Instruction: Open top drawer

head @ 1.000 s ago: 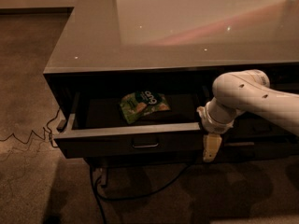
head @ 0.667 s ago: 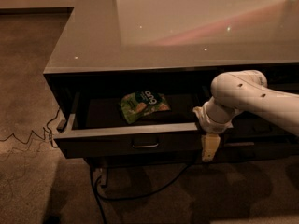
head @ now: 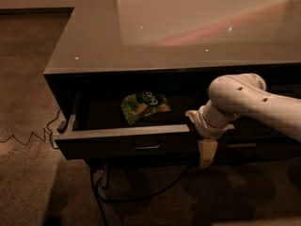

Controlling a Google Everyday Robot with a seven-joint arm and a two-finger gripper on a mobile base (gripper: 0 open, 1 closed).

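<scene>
Apparently tool (head: 207, 154) against top drawer (head: 108, 145).

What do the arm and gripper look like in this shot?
Arm: smooth, rounded off-white shell, with a bulbous joint that has a few small dark dots and a ringed collar at the wrist. Gripper, at the right end of the top drawer front: pale cream, narrow, blocky. No cables or markings visible on either.

Drawer (head: 103, 142): open, centre-left of frame.
Bag (head: 145, 106): green, lying inside the drawer.
Gripper (head: 207, 153): pointing down at the drawer front's right end.
Cable (head: 141, 197): floor below.
</scene>
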